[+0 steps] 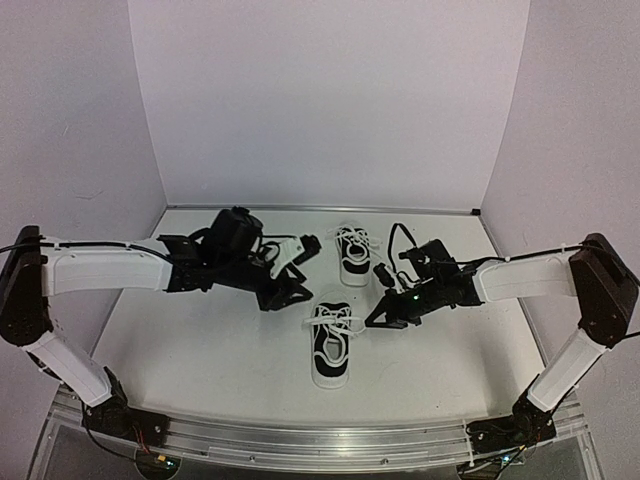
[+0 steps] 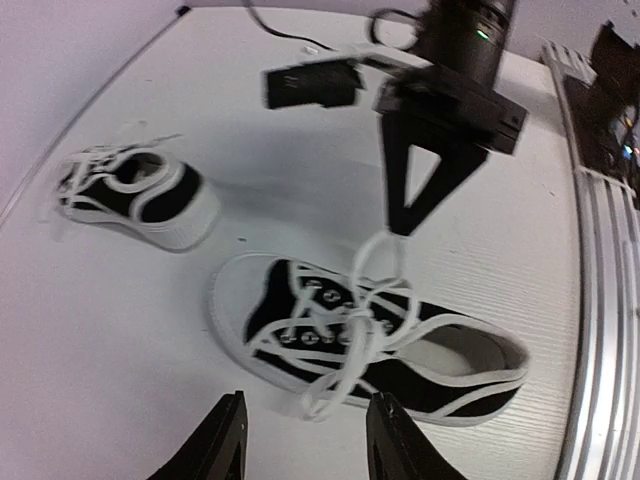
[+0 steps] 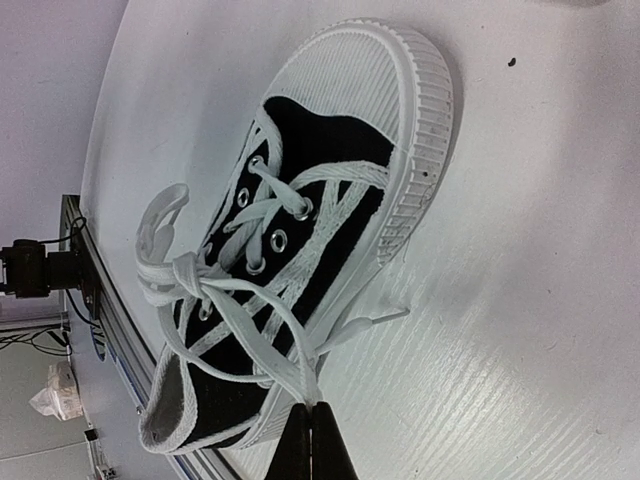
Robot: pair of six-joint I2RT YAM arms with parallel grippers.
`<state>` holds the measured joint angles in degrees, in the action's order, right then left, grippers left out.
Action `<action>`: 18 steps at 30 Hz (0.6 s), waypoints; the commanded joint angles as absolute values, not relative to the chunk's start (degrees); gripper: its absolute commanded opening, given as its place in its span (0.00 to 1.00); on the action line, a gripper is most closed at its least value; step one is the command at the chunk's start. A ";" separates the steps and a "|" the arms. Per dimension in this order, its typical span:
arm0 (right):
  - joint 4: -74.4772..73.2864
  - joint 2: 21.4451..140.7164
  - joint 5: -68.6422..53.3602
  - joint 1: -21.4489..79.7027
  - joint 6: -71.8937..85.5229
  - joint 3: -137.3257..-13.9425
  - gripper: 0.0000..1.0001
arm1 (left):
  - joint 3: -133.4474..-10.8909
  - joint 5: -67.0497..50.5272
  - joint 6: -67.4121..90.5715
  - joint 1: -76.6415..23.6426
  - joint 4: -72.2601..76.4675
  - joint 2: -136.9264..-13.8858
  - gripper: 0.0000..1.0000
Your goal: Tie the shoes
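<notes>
Two black sneakers with white soles lie on the white table. The near shoe (image 1: 330,345) lies between my grippers, toe pointing away; it also shows in the left wrist view (image 2: 404,374) and the right wrist view (image 3: 306,290). Its white laces form a knot with loops. My right gripper (image 1: 373,322) (image 3: 311,440) is shut on the end of one lace loop (image 3: 290,345), held out to the shoe's right side. My left gripper (image 1: 293,295) (image 2: 305,445) is open and empty, just left of the shoe, with another lace loop (image 2: 330,390) lying in front of its fingers. The far shoe (image 1: 352,250) (image 2: 135,195) lies apart, laces loose.
White walls close in the table (image 1: 200,340) on the left, back and right. A metal rail (image 1: 320,440) runs along the near edge by the arm bases. A black cable (image 1: 398,235) loops over the right wrist near the far shoe.
</notes>
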<state>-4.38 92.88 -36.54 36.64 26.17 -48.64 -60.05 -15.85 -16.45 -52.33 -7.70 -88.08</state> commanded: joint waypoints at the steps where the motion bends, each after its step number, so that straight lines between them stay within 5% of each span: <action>1: -3.95 91.88 -37.20 36.43 25.77 -49.05 0.01 | -58.28 -11.26 -17.06 -50.67 -8.26 -84.85 0.42; 8: -4.93 89.89 -35.62 35.97 25.15 -47.47 0.42 | -54.80 -15.21 -21.23 -50.70 -5.55 -85.57 0.41; 18: -3.54 97.04 -35.86 34.91 24.59 -51.82 0.42 | -57.68 -19.87 -24.95 -52.34 -4.13 -93.08 0.38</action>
<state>-4.59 93.76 -36.46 35.30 25.57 -48.81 -54.74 -17.09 -22.19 -51.18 -6.05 -91.26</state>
